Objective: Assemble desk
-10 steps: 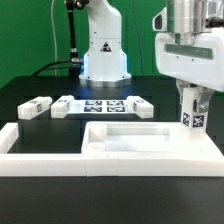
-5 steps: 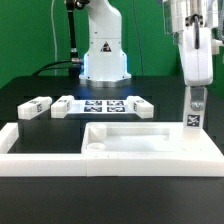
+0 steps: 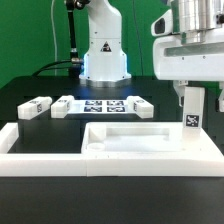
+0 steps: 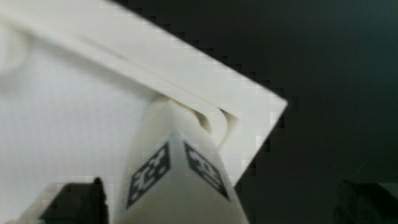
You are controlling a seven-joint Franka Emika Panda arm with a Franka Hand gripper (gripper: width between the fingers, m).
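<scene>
Over at the exterior view's left, a loose leg (image 3: 35, 106) lies on the black table (image 3: 15, 100). The marker board (image 3: 105, 106) sits just beside it, toward centre. The rimmed desk top (image 3: 150, 143) fills the lower middle. At its far right corner an upright leg (image 3: 192, 108) stands under the gripper (image 3: 192, 88). The wrist view shows the dark fingers (image 4: 80, 202) spread wide, with that leg between them, untouched.

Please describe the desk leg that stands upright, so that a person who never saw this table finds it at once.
Find the desk top, the wide white rimmed tray at the front of the table. At its rear corner on the exterior view's right, the upright leg stands under the pincer. The other legs lie flat; only this one stands.
</scene>
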